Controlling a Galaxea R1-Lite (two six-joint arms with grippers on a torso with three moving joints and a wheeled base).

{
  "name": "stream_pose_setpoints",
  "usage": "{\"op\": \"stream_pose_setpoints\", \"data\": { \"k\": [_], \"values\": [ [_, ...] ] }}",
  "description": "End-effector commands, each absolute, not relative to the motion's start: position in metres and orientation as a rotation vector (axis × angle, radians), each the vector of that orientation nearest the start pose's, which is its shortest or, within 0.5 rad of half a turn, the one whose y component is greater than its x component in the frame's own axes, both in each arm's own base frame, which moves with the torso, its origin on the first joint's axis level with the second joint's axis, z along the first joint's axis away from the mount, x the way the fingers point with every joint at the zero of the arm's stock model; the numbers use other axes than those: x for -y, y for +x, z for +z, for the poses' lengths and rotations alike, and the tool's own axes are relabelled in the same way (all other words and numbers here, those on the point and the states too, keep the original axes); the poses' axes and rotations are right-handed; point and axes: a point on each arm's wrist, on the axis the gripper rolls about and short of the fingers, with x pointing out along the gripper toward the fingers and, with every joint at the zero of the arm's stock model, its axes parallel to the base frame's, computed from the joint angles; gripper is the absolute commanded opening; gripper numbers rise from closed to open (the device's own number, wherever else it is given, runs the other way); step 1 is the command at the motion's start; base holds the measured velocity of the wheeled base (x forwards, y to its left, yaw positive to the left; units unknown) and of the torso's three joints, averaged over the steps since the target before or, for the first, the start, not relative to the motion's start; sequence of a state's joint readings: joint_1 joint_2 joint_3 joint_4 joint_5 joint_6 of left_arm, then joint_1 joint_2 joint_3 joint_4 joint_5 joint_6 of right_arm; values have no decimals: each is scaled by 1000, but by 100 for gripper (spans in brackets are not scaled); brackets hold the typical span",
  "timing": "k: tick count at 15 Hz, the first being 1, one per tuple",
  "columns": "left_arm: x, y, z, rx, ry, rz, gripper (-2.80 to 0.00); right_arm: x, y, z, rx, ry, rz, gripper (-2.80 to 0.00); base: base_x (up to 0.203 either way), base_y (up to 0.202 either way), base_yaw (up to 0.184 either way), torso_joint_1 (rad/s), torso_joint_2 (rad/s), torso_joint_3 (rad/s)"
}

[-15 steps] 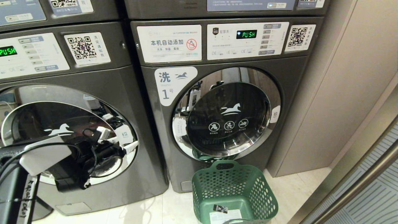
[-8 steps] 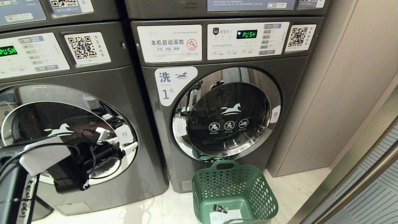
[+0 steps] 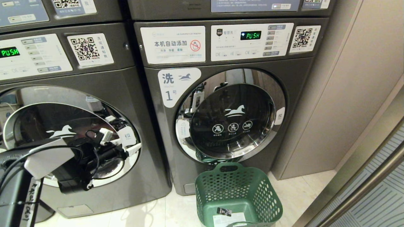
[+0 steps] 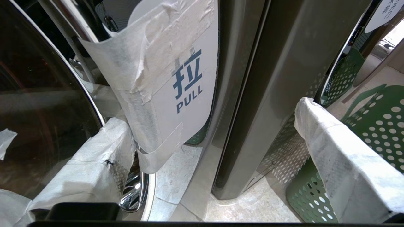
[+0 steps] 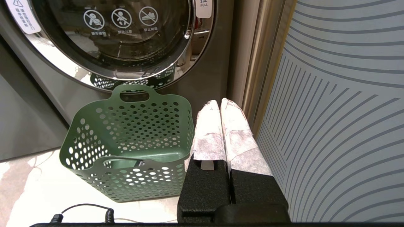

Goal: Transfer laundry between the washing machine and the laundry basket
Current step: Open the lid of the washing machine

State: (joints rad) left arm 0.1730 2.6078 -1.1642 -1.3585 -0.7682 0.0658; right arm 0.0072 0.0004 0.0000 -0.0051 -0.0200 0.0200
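The washing machine (image 3: 94,78) on the left has its round glass door (image 3: 38,126) shut; its number label is out of view. My left gripper (image 3: 121,143) is open at the door's right rim, its taped fingers (image 4: 94,164) straddling the taped white PULL tab (image 4: 186,88), with one finger against the glass. The green laundry basket (image 3: 238,192) stands on the floor before machine 1 and holds only a white paper and a small black item. No laundry shows. My right gripper (image 5: 219,105) is shut on nothing, parked low beside the basket (image 5: 126,142).
Machine 1 (image 3: 221,110), door shut, stands right of the one my left arm works at. A beige wall panel (image 3: 347,94) and a striped panel (image 5: 341,110) close in the right side. A black cable (image 5: 85,211) lies on the pale tile floor.
My left arm has edged slightly right along the door toward the PULL tab. The basket, both doors and the right gripper have stayed put.
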Motion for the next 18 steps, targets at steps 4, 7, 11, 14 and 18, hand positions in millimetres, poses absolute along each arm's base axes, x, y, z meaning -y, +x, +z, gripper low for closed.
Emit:
{"op": "stream_pose_setpoints", "data": {
  "k": [4, 7, 11, 14, 18],
  "values": [
    [-56, 449, -19, -41, 31, -649, 0, 1, -23, 76, 5, 20, -13, -280, 0, 0, 0, 0, 0, 0],
    [-43, 450, -21, -45, 27, -710, 0, 1, -23, 76, 5, 20, -12, -280, 0, 0, 0, 0, 0, 0],
    [-19, 452, -22, -44, 28, -765, 0, 1, -23, 76, 5, 20, -12, -280, 0, 0, 0, 0, 0, 0],
    [-15, 450, -23, -42, 26, -830, 0, 1, -23, 76, 5, 20, -12, -280, 0, 0, 0, 0, 0, 0],
    [-17, 447, -23, -39, 24, -869, 0, 1, -23, 76, 5, 20, -12, -280, 0, 0, 0, 0, 0, 0]
  ]
}}
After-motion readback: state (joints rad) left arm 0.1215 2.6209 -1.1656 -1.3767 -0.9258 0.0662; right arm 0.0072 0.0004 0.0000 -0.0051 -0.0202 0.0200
